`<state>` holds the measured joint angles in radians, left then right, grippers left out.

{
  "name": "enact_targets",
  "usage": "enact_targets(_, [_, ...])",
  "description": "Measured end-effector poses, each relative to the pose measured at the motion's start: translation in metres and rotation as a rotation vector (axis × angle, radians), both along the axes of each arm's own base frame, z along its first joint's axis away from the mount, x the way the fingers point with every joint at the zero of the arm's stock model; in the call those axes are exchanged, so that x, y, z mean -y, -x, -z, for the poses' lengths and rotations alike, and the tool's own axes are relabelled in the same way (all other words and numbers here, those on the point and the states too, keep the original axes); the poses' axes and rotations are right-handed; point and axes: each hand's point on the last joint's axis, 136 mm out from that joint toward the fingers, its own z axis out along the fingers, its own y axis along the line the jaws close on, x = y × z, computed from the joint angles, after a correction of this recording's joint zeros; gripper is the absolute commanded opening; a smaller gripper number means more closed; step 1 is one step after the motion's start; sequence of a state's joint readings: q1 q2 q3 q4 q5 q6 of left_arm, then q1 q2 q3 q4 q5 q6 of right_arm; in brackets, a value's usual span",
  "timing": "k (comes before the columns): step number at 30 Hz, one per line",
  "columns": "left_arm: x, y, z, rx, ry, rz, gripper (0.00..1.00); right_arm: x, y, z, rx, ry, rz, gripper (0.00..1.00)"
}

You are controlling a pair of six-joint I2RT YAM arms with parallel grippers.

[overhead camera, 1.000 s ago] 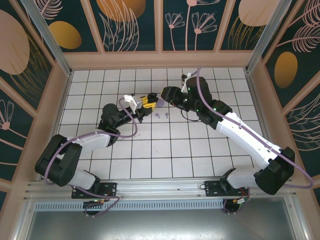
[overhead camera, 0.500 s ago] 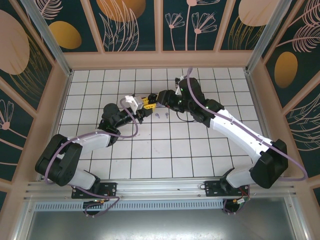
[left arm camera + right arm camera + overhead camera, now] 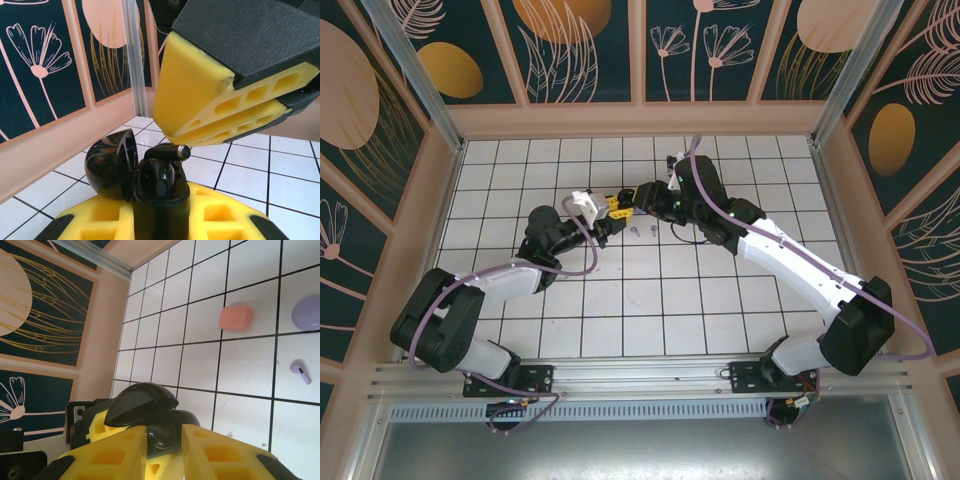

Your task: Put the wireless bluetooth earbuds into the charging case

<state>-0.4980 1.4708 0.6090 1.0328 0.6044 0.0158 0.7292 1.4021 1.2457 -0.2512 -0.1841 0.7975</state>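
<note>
My left gripper (image 3: 160, 222) is shut on the black charging case (image 3: 160, 195), holding it upright with its lid (image 3: 107, 167) swung open to the left. A black earbud (image 3: 172, 151) lies across the case's open top, stem pointing right, not seated in a well. My right gripper (image 3: 164, 440) hovers over the case mouth with its yellow fingers (image 3: 220, 100) a narrow gap apart; one fingertip is at the earbud's stem end. In the top view the two grippers meet at the black case (image 3: 623, 200).
On the tiles lie a shut salmon case (image 3: 236, 317), a lavender case (image 3: 307, 312) and a loose lavender earbud (image 3: 300, 371). Two lavender earbuds (image 3: 636, 231) rest just in front of the grippers. The cell's back wall stands close behind.
The right gripper has moved left onto the held case and its jaws have narrowed. The left arm has kept still.
</note>
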Motion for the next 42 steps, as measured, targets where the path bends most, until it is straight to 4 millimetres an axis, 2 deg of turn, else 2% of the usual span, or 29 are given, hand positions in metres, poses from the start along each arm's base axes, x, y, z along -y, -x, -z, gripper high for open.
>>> enact_targets(24, [0.0012, -0.0006, 0.0007, -0.002, -0.008, -0.001, 0.00, -0.0012, -0.0028, 0.0016, 0.005, 0.011, 0.015, 0.22])
enact_targets(42, [0.0026, 0.0000, 0.0036, -0.013, -0.017, 0.004, 0.00, -0.0022, -0.0054, 0.0080, -0.006, 0.021, 0.018, 0.26])
